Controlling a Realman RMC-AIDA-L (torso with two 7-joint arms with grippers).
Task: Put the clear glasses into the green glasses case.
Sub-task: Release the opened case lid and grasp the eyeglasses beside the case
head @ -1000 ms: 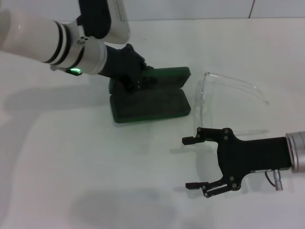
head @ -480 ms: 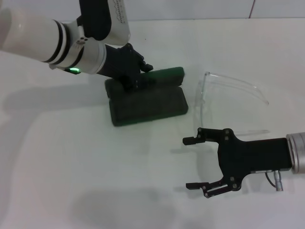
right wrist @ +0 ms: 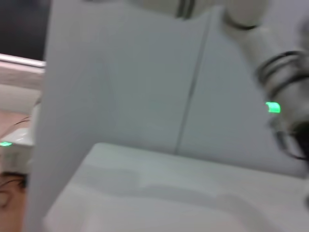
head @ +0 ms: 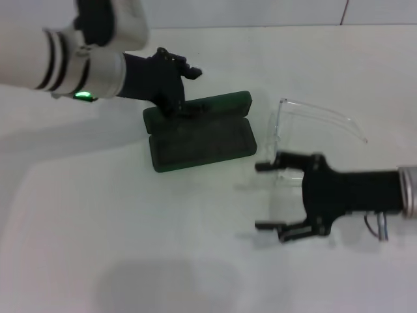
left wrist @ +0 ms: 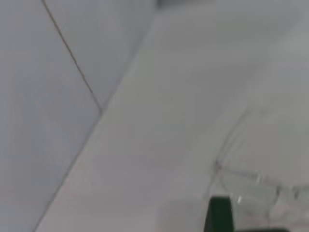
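My right pincer: fingers spread apart, empty, low over tabletop, just beside near end of clear glasses. My left pincer: at rear edge of green glasses case; cannot tell if fingers apart or together. Step, I judge: case opened, glasses pickup next. Needs right pincer closing on frame, then carrying to case. Case lies open, lining bare, nothing inside. Glasses rest on tabletop just right of case.

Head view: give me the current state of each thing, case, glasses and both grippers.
green glasses case: open, lid laid back, nothing inside.
clear glasses: on the table right of the case, arms unfolded.
left gripper: at the case's lid edge; grip unclear.
right gripper: jaws open, beside the glasses, holding nothing.
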